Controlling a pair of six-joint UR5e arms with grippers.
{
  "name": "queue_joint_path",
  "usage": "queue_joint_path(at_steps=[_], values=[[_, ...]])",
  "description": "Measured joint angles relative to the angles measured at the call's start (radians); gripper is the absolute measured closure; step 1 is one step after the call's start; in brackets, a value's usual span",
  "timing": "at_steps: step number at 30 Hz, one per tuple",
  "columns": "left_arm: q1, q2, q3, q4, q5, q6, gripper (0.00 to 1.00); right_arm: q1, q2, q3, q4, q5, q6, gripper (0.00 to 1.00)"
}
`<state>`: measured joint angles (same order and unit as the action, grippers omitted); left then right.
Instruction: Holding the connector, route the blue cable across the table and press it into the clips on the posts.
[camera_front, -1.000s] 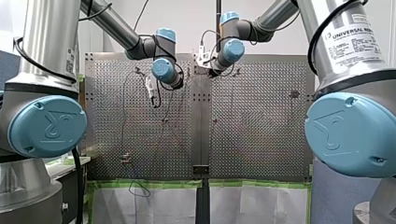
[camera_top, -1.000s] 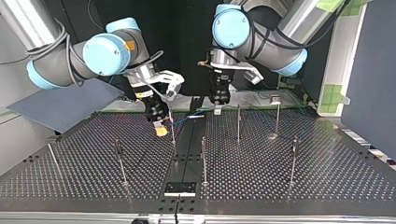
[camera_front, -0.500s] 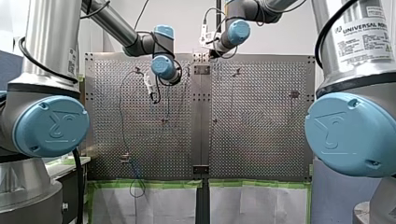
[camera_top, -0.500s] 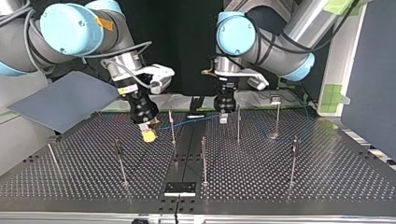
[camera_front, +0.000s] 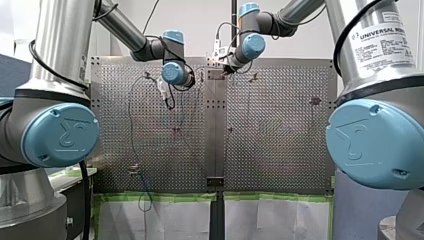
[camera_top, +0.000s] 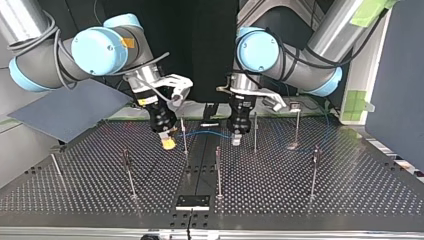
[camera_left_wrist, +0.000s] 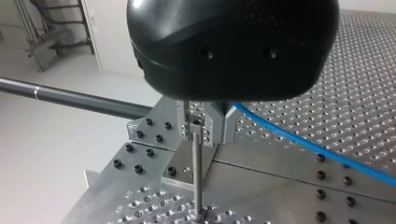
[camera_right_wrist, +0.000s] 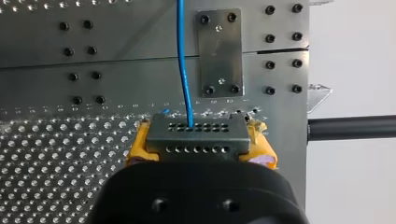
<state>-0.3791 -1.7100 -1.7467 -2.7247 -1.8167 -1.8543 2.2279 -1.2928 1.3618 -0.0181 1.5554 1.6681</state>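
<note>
The blue cable (camera_right_wrist: 183, 56) is fed into a drilled metal connector (camera_right_wrist: 196, 127), clamped by the right gripper (camera_right_wrist: 200, 147) over the perforated table (camera_right_wrist: 46, 177); the left gripper is at the top of a thin metal post.

blue cable (camera_left_wrist: 308, 142) cut off at the left wrist view's edge, connector (camera_right_wrist: 196, 135) partly hidden behind my right pincer (camera_right_wrist: 198, 150)

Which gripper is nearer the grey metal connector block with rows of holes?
Right. My right gripper clamps the grey metal connector block between its yellow pads. My left gripper is apart from it, at the top of a thin metal post, with the blue cable running between them.
</note>
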Motion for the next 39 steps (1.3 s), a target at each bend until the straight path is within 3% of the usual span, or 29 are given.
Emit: queue_joint_path(at_steps=[10,19,39], values=[[0.043,-0.047,0.021,-0.005,0.038,-0.001,1.0,-0.019,0.019,-0.006,-0.006,-0.026,0.004,1.0],[0.07,-0.053,0.071,-0.017,0.075,-0.009,1.0,-0.035,0.032,-0.022,-0.008,-0.039,0.007,1.0],[0.092,-0.132,0.128,-0.011,0.12,-0.018,1.0,-0.059,0.063,-0.065,-0.007,-0.049,0.012,1.0]])
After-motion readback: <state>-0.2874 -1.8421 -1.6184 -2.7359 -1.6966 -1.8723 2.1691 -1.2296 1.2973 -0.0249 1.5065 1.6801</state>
